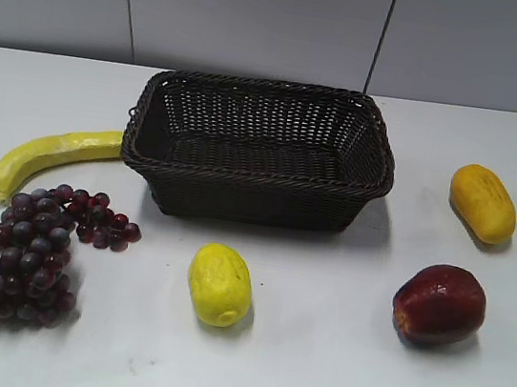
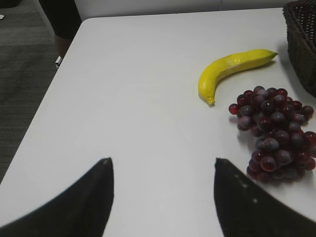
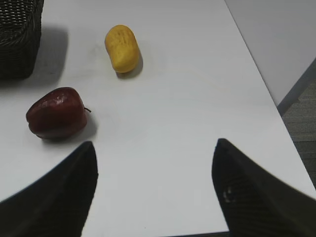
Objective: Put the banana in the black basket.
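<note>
The banana (image 1: 52,157) is long, curved and pale yellow. It lies on the white table just left of the black basket (image 1: 267,92), one end close to the basket's left side. It also shows in the left wrist view (image 2: 228,71), ahead and to the right of my left gripper (image 2: 163,160), which is open and empty over bare table. The basket's corner shows in the left wrist view (image 2: 301,39) and in the right wrist view (image 3: 19,34). My right gripper (image 3: 154,143) is open and empty near the table's right front. Neither gripper shows in the exterior view.
A bunch of dark red grapes (image 1: 34,249) lies just in front of the banana (image 2: 274,131). A yellow lemon-like fruit (image 1: 219,284) sits in front of the basket. A dark red apple (image 1: 438,304) (image 3: 56,112) and an orange-yellow oblong fruit (image 1: 483,202) (image 3: 122,48) lie at right.
</note>
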`<state>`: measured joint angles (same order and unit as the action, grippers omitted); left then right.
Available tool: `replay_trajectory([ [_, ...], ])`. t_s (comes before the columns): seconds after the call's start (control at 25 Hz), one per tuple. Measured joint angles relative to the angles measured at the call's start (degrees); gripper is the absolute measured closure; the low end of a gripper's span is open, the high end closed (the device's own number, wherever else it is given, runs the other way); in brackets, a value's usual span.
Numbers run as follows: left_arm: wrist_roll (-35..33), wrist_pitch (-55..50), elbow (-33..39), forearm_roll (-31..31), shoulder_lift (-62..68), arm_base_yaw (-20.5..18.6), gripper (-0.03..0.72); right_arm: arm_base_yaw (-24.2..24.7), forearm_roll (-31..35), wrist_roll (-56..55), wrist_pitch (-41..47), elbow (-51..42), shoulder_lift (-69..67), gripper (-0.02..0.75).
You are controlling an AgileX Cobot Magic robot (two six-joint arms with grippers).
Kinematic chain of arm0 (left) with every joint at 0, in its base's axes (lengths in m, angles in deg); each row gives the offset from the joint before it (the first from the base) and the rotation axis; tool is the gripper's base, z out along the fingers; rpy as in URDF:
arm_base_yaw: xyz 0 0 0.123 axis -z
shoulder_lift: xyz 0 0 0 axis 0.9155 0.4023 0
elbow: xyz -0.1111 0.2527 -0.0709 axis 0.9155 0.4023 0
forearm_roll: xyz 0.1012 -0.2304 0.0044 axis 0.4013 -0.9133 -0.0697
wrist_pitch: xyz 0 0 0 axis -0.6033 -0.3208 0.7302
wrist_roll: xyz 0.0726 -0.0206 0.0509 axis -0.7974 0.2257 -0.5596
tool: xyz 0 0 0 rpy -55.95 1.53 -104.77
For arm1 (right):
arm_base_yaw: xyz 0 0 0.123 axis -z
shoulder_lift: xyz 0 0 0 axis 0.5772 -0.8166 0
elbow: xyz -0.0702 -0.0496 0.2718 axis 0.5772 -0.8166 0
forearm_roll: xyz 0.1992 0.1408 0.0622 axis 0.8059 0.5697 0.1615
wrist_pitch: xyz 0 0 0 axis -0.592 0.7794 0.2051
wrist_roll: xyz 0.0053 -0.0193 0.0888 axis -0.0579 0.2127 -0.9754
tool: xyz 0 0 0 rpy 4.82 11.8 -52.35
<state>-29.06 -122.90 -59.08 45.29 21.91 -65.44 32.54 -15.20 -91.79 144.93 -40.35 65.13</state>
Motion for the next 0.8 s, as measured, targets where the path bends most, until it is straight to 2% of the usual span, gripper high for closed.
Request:
replay_trajectory([
  [0.8,0.0,0.2,0.0,0.0,0.0,0.0,0.225,0.0,0.0,0.0,0.0,0.0,0.0,0.186],
])
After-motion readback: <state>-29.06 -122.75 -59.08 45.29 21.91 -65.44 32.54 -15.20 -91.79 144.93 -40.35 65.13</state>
